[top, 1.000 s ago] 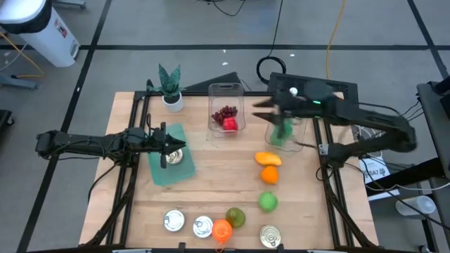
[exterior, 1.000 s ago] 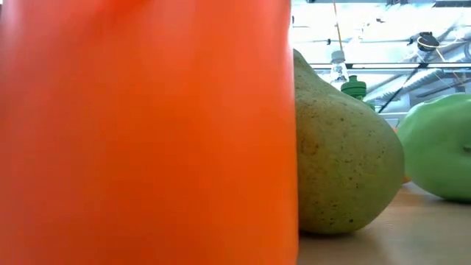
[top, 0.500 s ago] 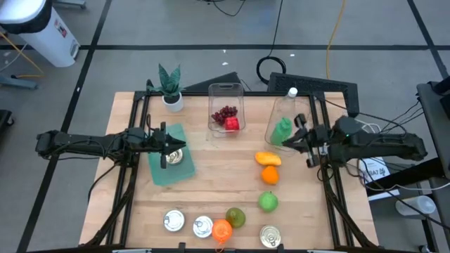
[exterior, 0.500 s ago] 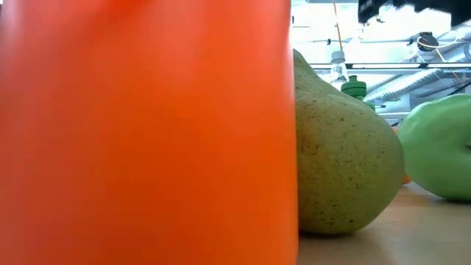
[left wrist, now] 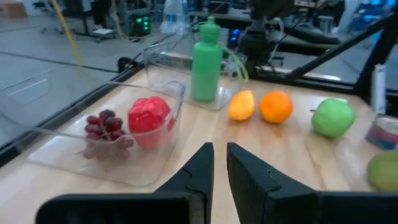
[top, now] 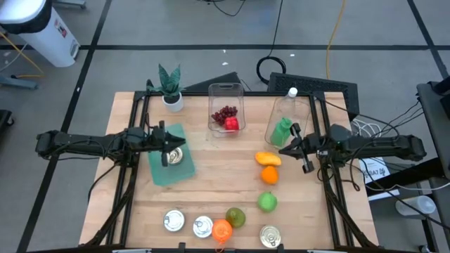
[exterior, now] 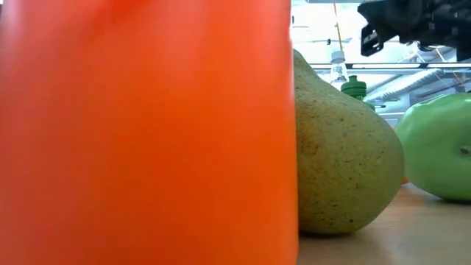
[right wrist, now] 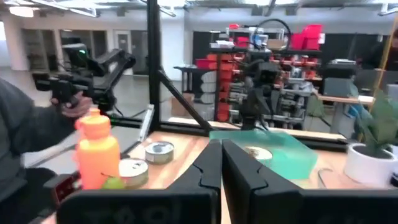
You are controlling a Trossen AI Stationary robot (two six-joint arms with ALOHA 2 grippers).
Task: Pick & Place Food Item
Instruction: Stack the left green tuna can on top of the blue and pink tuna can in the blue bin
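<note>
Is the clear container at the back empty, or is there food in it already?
Not empty. The clear container holds dark red grapes and a red fruit, lying side by side inside it.

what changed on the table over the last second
The right pincer drew back from over the clear container holding the green bottle toward the table's right edge, closed, and holds nothing. The bottle is now in the container. The left pincer stayed shut over the teal board; the fruit and cans did not move.

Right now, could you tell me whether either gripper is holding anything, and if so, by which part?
Nothing is held: the left gripper and right gripper are both shut on empty air.
</note>
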